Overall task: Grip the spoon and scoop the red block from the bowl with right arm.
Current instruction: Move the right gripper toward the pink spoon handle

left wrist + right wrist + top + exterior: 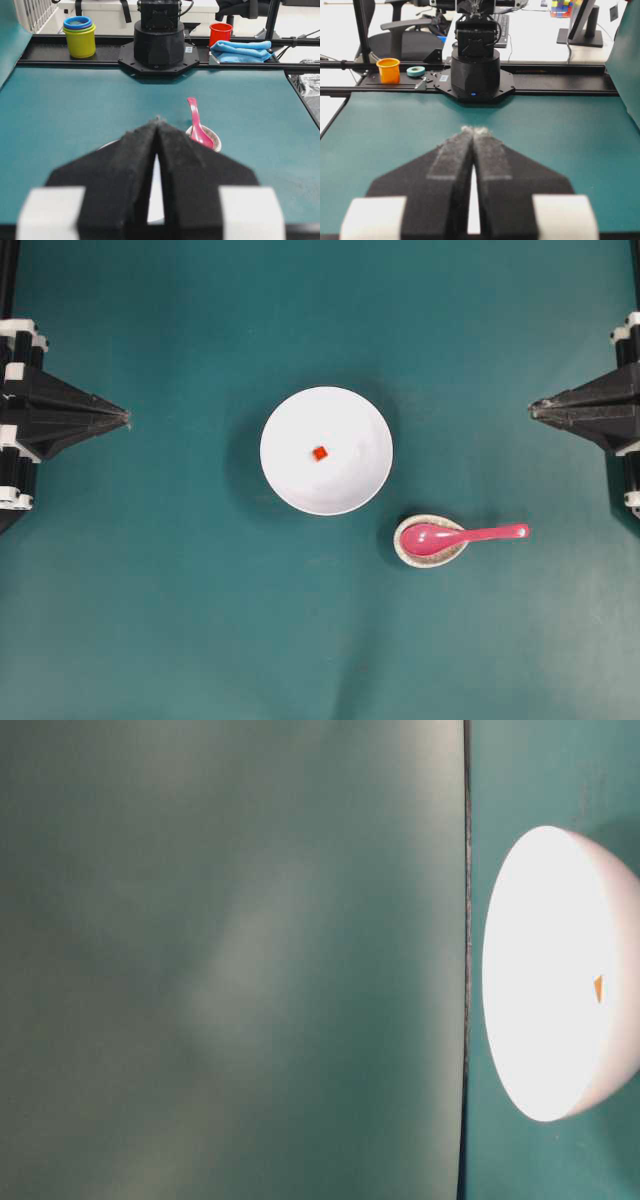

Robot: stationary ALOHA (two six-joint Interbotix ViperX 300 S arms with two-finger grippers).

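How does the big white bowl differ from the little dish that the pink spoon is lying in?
The bowl is plain white, round and much larger; the dish is speckled beige, oval and small. The bowl holds only a tiny red block near its middle, while the dish carries the scoop of the spoon, whose handle sticks out past its rim. The bowl sits mid-table; the dish lies nearer the right gripper. Both rest on the green table, untouched.

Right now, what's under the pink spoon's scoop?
The glossy pink spoon rests its scoop in a small speckled beige oval dish; its handle overhangs the green table. The dish floor beneath the scoop is hidden.
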